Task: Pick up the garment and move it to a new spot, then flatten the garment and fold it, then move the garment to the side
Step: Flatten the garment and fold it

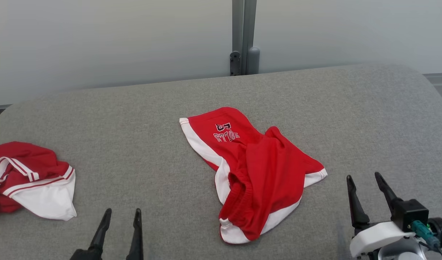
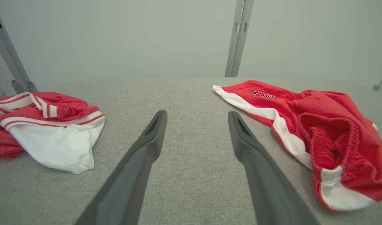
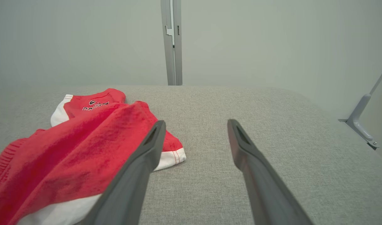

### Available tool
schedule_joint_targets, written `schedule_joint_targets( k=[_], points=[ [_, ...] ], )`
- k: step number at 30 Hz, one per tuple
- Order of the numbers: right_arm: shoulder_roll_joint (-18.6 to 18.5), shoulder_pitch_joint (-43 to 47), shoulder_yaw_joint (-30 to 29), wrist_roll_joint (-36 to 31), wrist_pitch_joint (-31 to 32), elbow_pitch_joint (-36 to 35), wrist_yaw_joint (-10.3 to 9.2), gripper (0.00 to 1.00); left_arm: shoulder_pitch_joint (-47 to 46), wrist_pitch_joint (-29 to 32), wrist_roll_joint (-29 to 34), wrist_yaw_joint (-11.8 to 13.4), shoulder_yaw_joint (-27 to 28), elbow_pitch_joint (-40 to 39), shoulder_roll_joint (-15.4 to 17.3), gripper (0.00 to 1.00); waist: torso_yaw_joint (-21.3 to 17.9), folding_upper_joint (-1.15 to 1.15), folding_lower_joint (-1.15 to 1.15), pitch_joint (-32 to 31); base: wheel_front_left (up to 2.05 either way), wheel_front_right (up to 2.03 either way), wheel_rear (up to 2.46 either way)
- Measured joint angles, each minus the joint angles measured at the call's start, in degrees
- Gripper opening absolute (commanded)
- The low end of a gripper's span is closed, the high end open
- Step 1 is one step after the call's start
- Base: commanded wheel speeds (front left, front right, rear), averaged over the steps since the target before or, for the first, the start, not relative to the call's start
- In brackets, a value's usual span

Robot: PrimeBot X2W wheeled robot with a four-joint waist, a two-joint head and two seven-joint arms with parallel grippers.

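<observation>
Shorts [image 1: 264, 162] crumpled mid-frame look light and limp, best pinched at the waistband [image 1: 242, 193]. Left gripper [image 1: 123, 211] and right gripper [image 1: 363, 176], lower frame, gape empty.

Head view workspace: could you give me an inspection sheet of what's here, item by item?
Surface: grey fabric tabletop.
Job's things: red shorts, crumpled, mid-table, logo showing.
Clutter: red-and-white garment, bunched at the left edge.
Grippers: left gripper and right gripper both open, holding nothing, touching no cloth.
Cables: green plug at the right wrist.
Surroundings: pale wall, grey metal post behind the table.
</observation>
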Motion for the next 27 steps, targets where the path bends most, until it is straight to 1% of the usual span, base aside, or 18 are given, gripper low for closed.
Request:
schedule_joint_targets(
  k=[3, 5, 6, 8, 10, 12, 15, 17, 20, 27],
  points=[
    [-3.0, -2.7, 1.4, 0.5, 0.0, 1.3, 0.00, 1.00, -1.0, 0.0, 0.7, 0.0, -4.1, 0.3, 0.7, 1.00, -0.1, 0.00, 0.00, 0.5, 0.00, 0.00, 0.00],
    [-5.8, -4.8, 3.9, 1.4, 0.0, 5.6, 0.00, 1.00, -2.2, 0.1, 0.6, -0.2, -9.0, 1.6, 2.8, 1.00, -0.1, 0.00, 0.00, 0.9, 0.00, 0.00, 0.00],
    [-7.8, -5.9, 6.1, 2.0, 1.0, 8.2, 0.01, 1.00, -3.1, 1.8, 0.1, -0.2, -11.4, 2.0, 3.9, 1.00, -0.1, 0.00, 0.00, 1.3, 0.00, 0.00, 0.00],
    [-10.6, -8.9, 9.8, 4.4, 4.3, 11.6, 0.01, 1.00, -5.5, 5.9, -1.6, -0.2, -16.8, 1.6, 6.5, 1.00, -0.1, 0.00, 0.00, 2.1, 0.00, 0.00, 0.00],
    [-13.4, -12.8, 13.6, 6.2, 6.9, 13.9, 0.01, 1.00, -7.9, 10.2, -3.1, -0.3, -21.0, -0.1, 8.3, 1.00, 0.0, 0.00, 0.00, 3.1, 0.00, 0.00, 0.00],
    [-15.4, -15.4, 17.1, 8.6, 9.1, 15.7, 0.01, 1.00, -9.5, 14.1, -4.4, -0.3, -24.5, -1.8, 10.6, 1.00, 0.1, 0.00, 0.00, 4.2, 0.00, 0.00, 0.00],
    [-16.9, -18.6, 21.4, 12.0, 11.8, 18.3, 0.01, 1.00, -12.0, 19.5, -6.8, -0.3, -29.5, -4.2, 13.1, 1.00, 0.3, 0.00, 0.00, 6.1, 0.00, 0.00, 0.00],
    [-17.8, -20.5, 23.9, 13.8, 13.0, 19.6, 0.01, 1.00, -13.8, 21.7, -7.7, -0.3, -32.0, -5.9, 14.5, 1.00, 0.5, 0.00, 0.00, 7.3, 0.00, 0.00, 0.00],
    [-18.7, -23.4, 27.4, 15.8, 12.9, 21.2, 0.01, 1.00, -16.4, 23.8, -8.7, -0.3, -34.6, -8.1, 15.8, 1.00, 1.0, 0.00, 0.00, 9.2, 0.00, 0.00, 0.00],
    [-19.7, -26.9, 32.9, 19.0, 11.3, 23.7, 0.01, 1.00, -18.5, 27.3, -11.7, -0.3, -39.7, -10.2, 17.3, 1.00, 1.9, 0.00, 0.00, 12.0, 0.00, 0.00, 0.00]
  ],
)
